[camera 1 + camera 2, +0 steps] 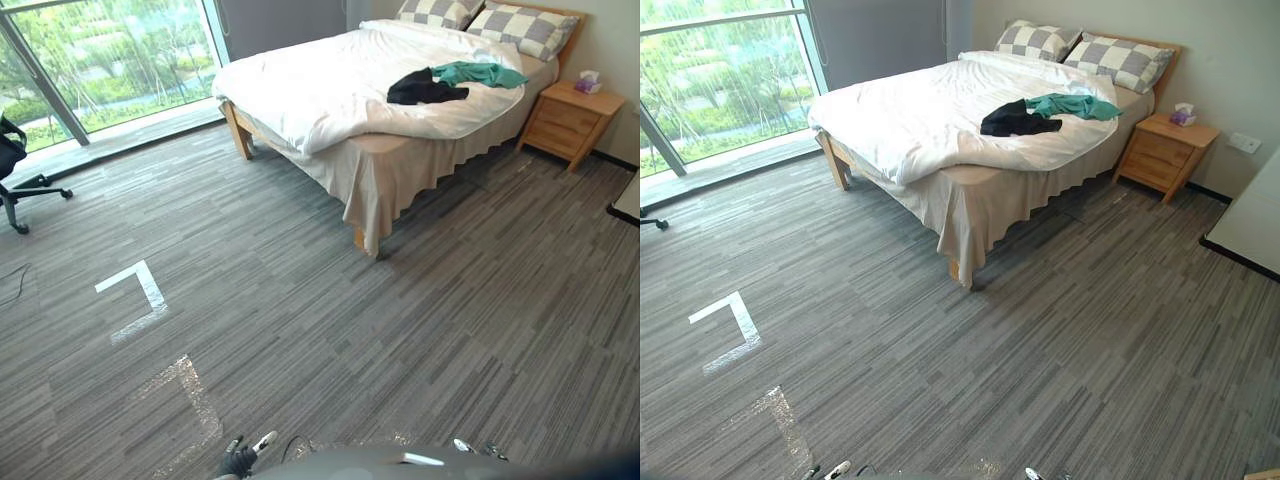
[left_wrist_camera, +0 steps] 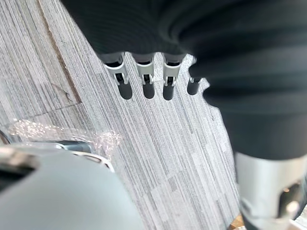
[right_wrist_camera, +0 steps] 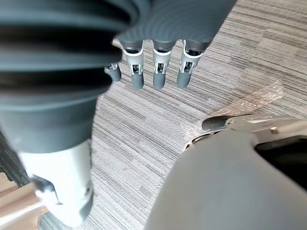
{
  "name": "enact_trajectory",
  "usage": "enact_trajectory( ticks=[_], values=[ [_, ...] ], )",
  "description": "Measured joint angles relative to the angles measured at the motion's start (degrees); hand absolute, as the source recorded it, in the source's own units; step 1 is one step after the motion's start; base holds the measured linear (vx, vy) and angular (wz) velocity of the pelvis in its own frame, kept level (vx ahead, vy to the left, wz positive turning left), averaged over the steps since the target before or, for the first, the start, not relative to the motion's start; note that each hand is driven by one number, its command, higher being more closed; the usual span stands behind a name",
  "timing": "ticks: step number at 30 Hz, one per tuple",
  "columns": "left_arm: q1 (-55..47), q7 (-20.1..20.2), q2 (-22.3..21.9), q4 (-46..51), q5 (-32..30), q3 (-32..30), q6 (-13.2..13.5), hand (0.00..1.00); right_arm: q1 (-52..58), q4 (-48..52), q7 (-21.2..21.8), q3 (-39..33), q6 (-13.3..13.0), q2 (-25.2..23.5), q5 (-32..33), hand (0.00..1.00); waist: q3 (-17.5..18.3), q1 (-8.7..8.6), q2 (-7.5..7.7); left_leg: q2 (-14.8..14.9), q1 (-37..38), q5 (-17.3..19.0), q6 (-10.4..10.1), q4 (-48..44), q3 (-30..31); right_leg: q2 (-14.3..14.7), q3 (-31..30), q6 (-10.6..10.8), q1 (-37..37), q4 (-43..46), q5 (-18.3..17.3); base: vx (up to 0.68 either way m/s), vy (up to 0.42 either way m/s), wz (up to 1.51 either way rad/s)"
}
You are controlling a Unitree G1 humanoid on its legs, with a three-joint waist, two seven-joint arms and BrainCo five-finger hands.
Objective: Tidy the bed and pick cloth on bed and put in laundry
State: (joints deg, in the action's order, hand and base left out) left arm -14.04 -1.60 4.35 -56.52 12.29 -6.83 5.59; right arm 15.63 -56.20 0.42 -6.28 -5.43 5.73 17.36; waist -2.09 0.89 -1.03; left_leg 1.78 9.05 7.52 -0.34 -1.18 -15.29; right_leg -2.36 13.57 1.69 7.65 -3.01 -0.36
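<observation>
Black cloth (image 1: pixel 425 88) and green cloth (image 1: pixel 480 73) lie on bed (image 1: pixel 300 95), well ahead of both hands. Left hand (image 2: pixel 146 82) and right hand (image 3: pixel 161 72) hang over carpet (image 1: pixel 400 330), fingers straight and empty, probably because nothing is in reach.

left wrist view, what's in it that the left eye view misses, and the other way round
Left wrist view alone: a close look at the left hand, its fingers straight and holding nothing.
Left eye view alone: the bed with a black cloth and a teal cloth on it, the nightstand, and a chair by the window.
Both: the left hand, hanging over the grey carpet near shiny tape.
</observation>
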Motion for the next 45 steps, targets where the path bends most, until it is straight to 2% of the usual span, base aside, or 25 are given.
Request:
enact_trajectory(
  ticks=[2, 9, 14, 23, 27, 33, 34, 35, 37, 39, 40, 42, 43, 44, 45],
  values=[
    [0.4, 0.1, 0.0, 0.0, 0.0, 0.0, 0.0, 0.00, 0.0, 0.0, 0.0, -0.2, 0.0, -0.2, 0.0, 0.00, 0.0, -0.01, 0.14, 0.0, 0.8, -0.2, -1.3, 0.7, -0.2, 0.0, 0.1, 0.3, 0.2, -0.3, 0.2, 0.02, -0.007, -0.01],
    [1.8, 2.7, -0.2, 0.1, -0.2, 0.0, -0.2, 0.00, -0.1, 0.0, 0.2, -0.3, 0.0, -0.3, -0.2, 0.00, -0.4, 0.01, 0.16, 0.2, 1.9, -0.1, -1.6, 1.1, -1.1, 0.3, 0.7, 0.5, 1.0, -0.6, 0.0, -0.02, -0.022, 0.00],
    [2.0, 3.1, -0.2, 0.1, -0.4, 0.0, -1.4, 0.00, -0.1, 0.0, 0.2, -0.4, 0.0, -0.3, -0.7, 0.00, -0.6, -0.02, 0.49, 0.2, 1.9, -0.2, -1.5, 1.3, -1.6, 0.3, 0.7, 0.4, 1.1, -1.0, 0.0, -0.08, -0.029, -0.07],
    [2.0, 3.0, -0.2, 0.1, -0.7, 0.1, -1.5, 0.00, -0.1, 0.0, 0.0, -0.4, -0.1, -0.3, -0.7, 0.00, -0.6, -0.04, 0.57, 0.0, 2.7, -1.9, -0.8, 4.2, -1.8, 0.7, 1.1, -0.6, 1.2, -2.2, 0.7, -0.05, -0.024, 0.01],
    [2.1, 3.1, -0.1, 0.1, -3.0, 0.2, -1.4, 0.00, -0.1, 0.0, -0.4, -0.4, -0.1, -0.3, -0.7, 0.00, -0.6, -0.07, 0.57, 0.0, 3.1, -1.9, -0.8, 4.4, -1.8, 0.8, 1.0, -0.6, 1.6, -2.4, 0.7, 0.00, 0.000, 0.00],
    [2.3, 3.9, 0.8, 0.0, -2.9, 2.0, -1.3, 0.00, -0.3, -1.4, -0.7, -0.4, 0.0, -0.4, 0.5, 0.00, -1.0, -0.19, 0.88, 0.1, 4.0, -1.9, -0.8, 4.9, -2.1, 1.0, 0.5, -0.8, 1.6, -1.8, 0.4, -0.01, -0.019, -0.05],
    [2.6, 4.1, 1.0, -0.1, -3.0, 2.6, -1.3, 0.00, -0.5, -1.5, -0.7, -0.7, 0.0, -0.4, 0.6, 0.00, -1.3, -0.34, 0.83, 0.1, 4.1, -1.9, -0.8, 4.9, -2.2, 0.8, 0.4, -0.8, 0.8, 0.0, -0.5, -0.02, -0.006, -0.10],
    [3.5, 4.3, 1.0, -1.0, -4.2, 2.7, -1.3, 0.00, -0.7, -1.7, -0.8, -1.7, 0.0, -0.5, 1.9, 0.00, -1.9, -0.62, 0.65, 0.2, 4.1, -1.7, -1.2, 4.5, -2.8, 0.0, -0.2, -0.5, -2.3, 7.5, -3.7, -0.02, 0.007, -0.12],
    [4.1, 4.2, 1.4, -1.1, -4.8, 3.5, -1.3, 0.00, -1.3, -1.8, -0.8, -2.7, 0.0, -0.9, 3.0, 0.00, -3.2, -0.91, 0.63, 0.2, 4.5, -1.2, -1.7, 3.9, -3.3, -1.3, -0.4, 0.4, -6.3, 16.7, -6.3, -0.05, 0.023, -0.17],
    [4.9, 4.2, 3.0, -2.0, -5.0, 5.4, -1.3, 0.00, -2.5, -2.2, -0.9, -4.0, -0.1, -1.8, 4.4, 0.00, -5.4, -1.73, 1.54, 0.2, 5.7, -0.1, -1.7, 3.1, -5.2, -3.2, -0.2, 1.1, -12.0, 29.3, -7.3, -0.12, 0.041, -0.34],
    [5.0, 4.2, 3.3, -2.3, -5.0, 5.4, -1.3, 0.00, -2.6, -2.3, -1.0, -4.2, -0.2, -2.1, 4.5, 0.00, -5.7, -1.68, 1.61, 0.2, 5.9, 0.0, -1.8, 3.0, -5.7, -3.3, -0.2, 1.1, -12.3, 29.9, -7.5, -0.10, 0.015, -0.53],
    [5.2, 4.1, 4.6, -3.2, -5.0, 5.4, -1.5, 0.00, -3.0, -3.4, -1.2, -4.4, -0.3, -3.1, 5.5, 0.00, -6.1, -1.64, 3.09, 0.0, 5.9, 0.9, -1.8, 2.0, -8.0, -2.9, 0.4, -0.7, -10.8, 25.7, -9.3, -0.04, -0.033, -0.58],
    [5.4, 4.1, 4.9, -3.3, -5.0, 5.6, -1.6, 0.00, -3.2, -3.6, -1.2, -4.5, -0.2, -3.2, 5.7, 0.00, -6.1, -1.69, 3.27, 0.0, 5.9, 1.0, -1.8, 1.8, -8.4, -2.7, 0.7, -1.1, -10.0, 23.8, -9.5, -0.01, -0.075, -0.51],
    [6.0, 4.1, 5.1, -3.7, -5.2, 5.8, -2.2, 0.00, -3.5, -4.0, -1.1, -4.9, 0.0, -3.4, 6.6, 0.00, -6.7, -1.89, 2.88, 0.5, 6.0, 0.9, -1.7, 1.8, -9.1, -1.5, 1.3, -2.8, -8.0, 18.7, -9.1, 0.01, -0.089, -0.26],
    [6.2, 4.0, 5.1, -4.4, -6.2, 6.2, -2.6, 0.00, -3.5, -3.9, -1.1, -5.6, 0.1, -3.4, 6.7, 0.00, -7.2, -2.84, 2.40, 1.2, 6.0, 0.4, -1.4, 2.0, -9.3, -0.5, 1.6, -2.8, -7.1, 16.1, -7.6, 0.01, -0.088, -0.19]
  ],
)
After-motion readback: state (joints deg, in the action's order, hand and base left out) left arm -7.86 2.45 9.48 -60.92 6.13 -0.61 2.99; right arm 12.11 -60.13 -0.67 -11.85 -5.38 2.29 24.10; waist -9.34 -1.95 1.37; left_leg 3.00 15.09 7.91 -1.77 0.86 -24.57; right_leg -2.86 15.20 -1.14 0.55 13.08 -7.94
